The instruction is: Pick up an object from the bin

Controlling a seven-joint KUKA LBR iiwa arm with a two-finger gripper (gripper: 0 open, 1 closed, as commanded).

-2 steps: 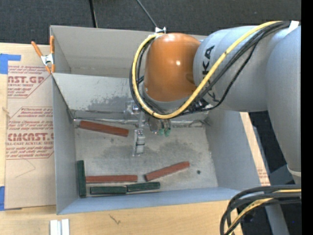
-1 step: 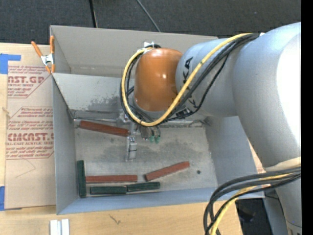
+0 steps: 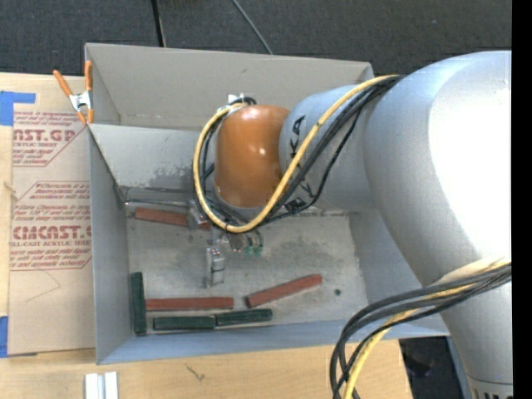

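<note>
I cannot tell how open the tool [image 3: 216,263] is; hanging over the middle of the bin [image 3: 105,223], short of the flat red-brown bar [image 3: 189,303], it might grasp nothing.

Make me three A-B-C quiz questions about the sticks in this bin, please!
1. Where is the dark green stick that points up the picture?
A. under the arm
B. by the bin's left wall
C. outside the bin

2. How many red-brown sticks can you see?
A. one
B. eight
C. three

3. The slanted red-brown stick is...
A. lying on the bin floor
B. hanging in the air
C. standing on end

Answers:
1 B: it lies along the left wall.
2 C: one far left, one near the front, one slanted on the right.
3 A: it rests flat, apart from the gripper.
</note>
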